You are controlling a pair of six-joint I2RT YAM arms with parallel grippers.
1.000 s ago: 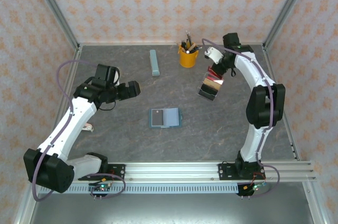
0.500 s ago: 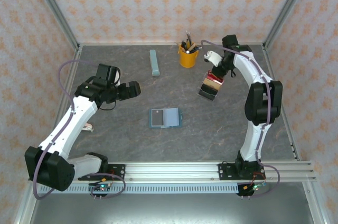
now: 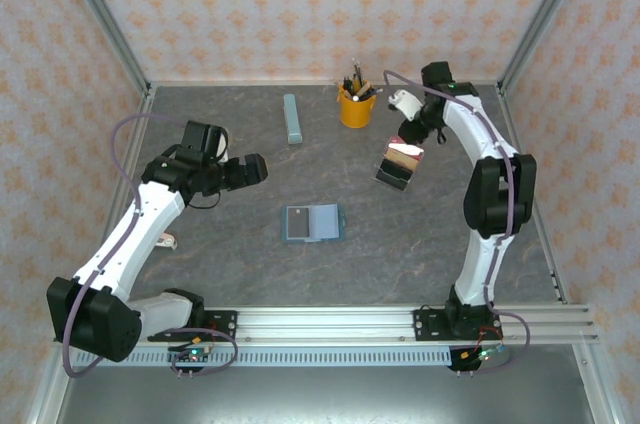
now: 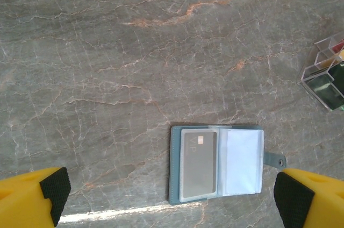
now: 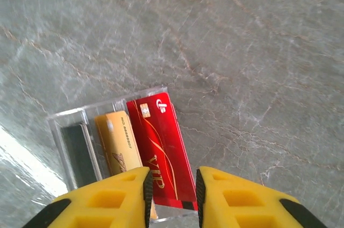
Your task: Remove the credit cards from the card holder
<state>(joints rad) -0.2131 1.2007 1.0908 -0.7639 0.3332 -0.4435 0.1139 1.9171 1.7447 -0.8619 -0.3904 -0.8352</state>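
right gripper [image 5: 172, 177]: jaws a narrow gap apart, pinching nothing, poised right over the red card [image 5: 161, 142].
red card: stands in the clear tray [image 5: 102, 104], touching a tan card [image 5: 119, 144] beside it.
left gripper [image 4: 173, 193]: spread wide and empty, hovering off to the back-left of the card holder [image 4: 243, 161].
card holder: lies open and flat mid-table, with a grey card [image 4: 199, 161] in its left pocket (the right sleeve looks empty, though clear plastic makes that hard to be sure of).
step in hand: probably dropping off the red card. The grey one is not yet out.
next move: likely a straight lift clear of the tray. Then a gripper goes to the holder to slide the grey card out of its pocket, perhaps with the other pinning the case.
edges: the tray walls are thin and probably easy to nudge. The pen cup [image 3: 356, 107] stands near, behind the tray.
open room: bare table [image 3: 400, 244] on every side of the holder. The pale bar [image 3: 291, 119] lies well apart at the back.
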